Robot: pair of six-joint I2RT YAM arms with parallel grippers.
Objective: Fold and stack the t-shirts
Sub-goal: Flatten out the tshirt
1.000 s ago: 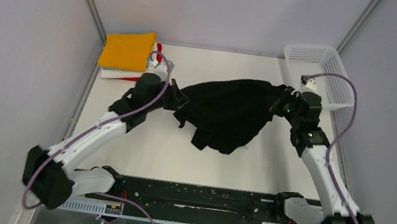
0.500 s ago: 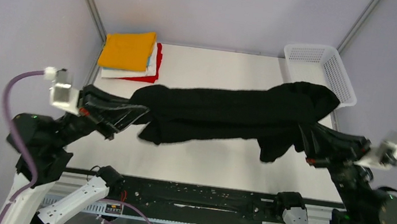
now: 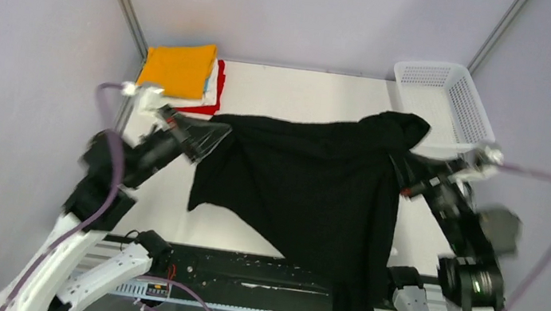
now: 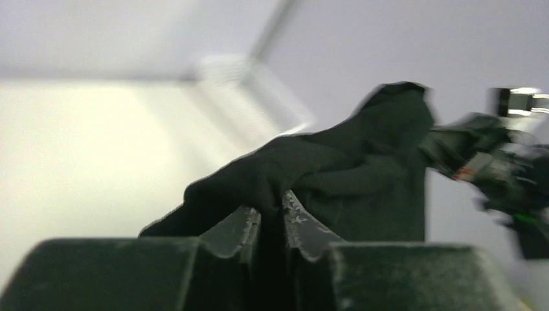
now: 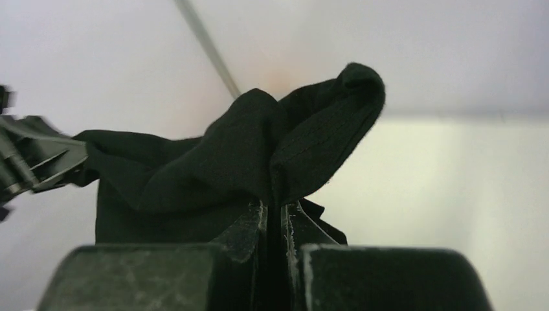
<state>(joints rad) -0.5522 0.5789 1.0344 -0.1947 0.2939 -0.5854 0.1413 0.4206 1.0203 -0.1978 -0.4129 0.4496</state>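
Black t-shirt (image 3: 300, 191) unfurled — pinched by left gripper (image 4: 272, 217), right gripper (image 5: 274, 210).

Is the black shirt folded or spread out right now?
Spread, not folded: the black shirt hangs open between the left gripper and the right gripper, each clamped on its upper edge.

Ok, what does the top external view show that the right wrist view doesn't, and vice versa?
Only the top external view: the folded stack with an orange-yellow shirt on top, the white basket, both arms whole, and the full spread of the black t-shirt with a long tail drooping on the right. Only the right wrist view: a close look at the right fingers pinching a bunched fold of cloth. Both: the black t-shirt held up between the arms, with the left fingers gripping its other end, blurred in the wrist view.
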